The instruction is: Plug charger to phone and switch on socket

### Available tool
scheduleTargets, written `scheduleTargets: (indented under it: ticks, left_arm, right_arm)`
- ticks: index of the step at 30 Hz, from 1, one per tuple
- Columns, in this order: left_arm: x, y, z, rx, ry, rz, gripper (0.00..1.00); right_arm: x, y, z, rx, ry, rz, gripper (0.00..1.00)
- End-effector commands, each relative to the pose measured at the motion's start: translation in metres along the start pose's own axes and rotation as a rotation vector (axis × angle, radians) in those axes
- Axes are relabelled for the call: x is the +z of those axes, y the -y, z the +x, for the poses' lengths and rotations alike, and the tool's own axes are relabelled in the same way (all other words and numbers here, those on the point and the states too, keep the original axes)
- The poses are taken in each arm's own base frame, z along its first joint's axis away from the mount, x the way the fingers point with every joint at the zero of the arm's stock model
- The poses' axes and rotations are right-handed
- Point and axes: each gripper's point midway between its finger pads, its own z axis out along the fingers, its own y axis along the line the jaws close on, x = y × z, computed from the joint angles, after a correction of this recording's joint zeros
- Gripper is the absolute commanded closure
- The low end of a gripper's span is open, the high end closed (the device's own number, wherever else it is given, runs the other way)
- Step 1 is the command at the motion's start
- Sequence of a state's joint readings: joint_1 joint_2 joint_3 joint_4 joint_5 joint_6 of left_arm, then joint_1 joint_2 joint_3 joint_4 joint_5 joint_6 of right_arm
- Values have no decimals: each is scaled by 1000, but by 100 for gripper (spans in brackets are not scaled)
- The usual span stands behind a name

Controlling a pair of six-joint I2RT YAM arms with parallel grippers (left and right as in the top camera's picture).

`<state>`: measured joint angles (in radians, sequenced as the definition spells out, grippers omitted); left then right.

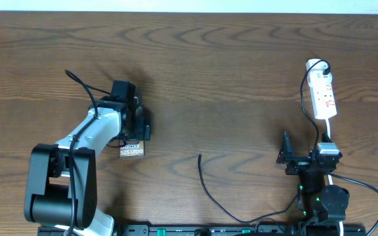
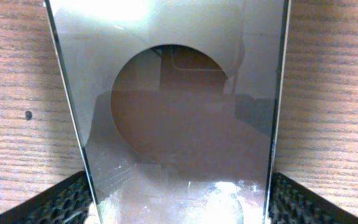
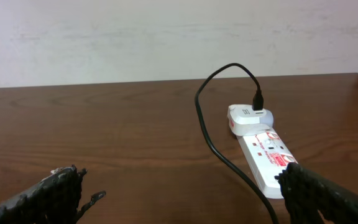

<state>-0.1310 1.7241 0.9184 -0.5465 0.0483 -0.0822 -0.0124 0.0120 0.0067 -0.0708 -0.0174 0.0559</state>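
Observation:
The bronze-brown phone (image 1: 132, 150) lies on the table at the left, its white lettering showing. My left gripper (image 1: 135, 126) is down over it. In the left wrist view the phone's glossy back with its large round circle (image 2: 179, 93) fills the frame, and both fingers (image 2: 179, 208) are closing on its side edges. The white socket strip (image 1: 323, 95) lies at the far right, with a white plug in its far end (image 3: 258, 102). The charger's thin black cable (image 1: 207, 190) lies loose, its tip near the table's middle. My right gripper (image 1: 285, 157) is open and empty (image 3: 182, 190), just short of the socket (image 3: 263, 155).
The charger cable loops along the front edge toward the right arm's base (image 1: 323, 200). Another stretch runs from the plug past the socket's left side (image 3: 213, 146). A pale wall stands behind the table's far edge.

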Motion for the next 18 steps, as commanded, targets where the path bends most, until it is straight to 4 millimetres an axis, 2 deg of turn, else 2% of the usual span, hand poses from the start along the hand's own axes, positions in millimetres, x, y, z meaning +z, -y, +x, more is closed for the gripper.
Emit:
scheduleTargets:
  ticks: [1,3,14,18]
  left_arm:
    - [6,-5,14,-6,-41,-22,14]
    - [6,-5,14,-6,-41,-22,18]
    - [6,-5,14,-6,-41,-22,18]
    - [6,-5,14,-6,-41,-22,28]
  right_arm:
    - [0,-1,1,-12,-4,-1,1]
    - [0,-1,1,-12,-4,-1,1]
    - [0,-1,1,-12,-4,-1,1]
    - [0,-1,1,-12,-4,-1,1]
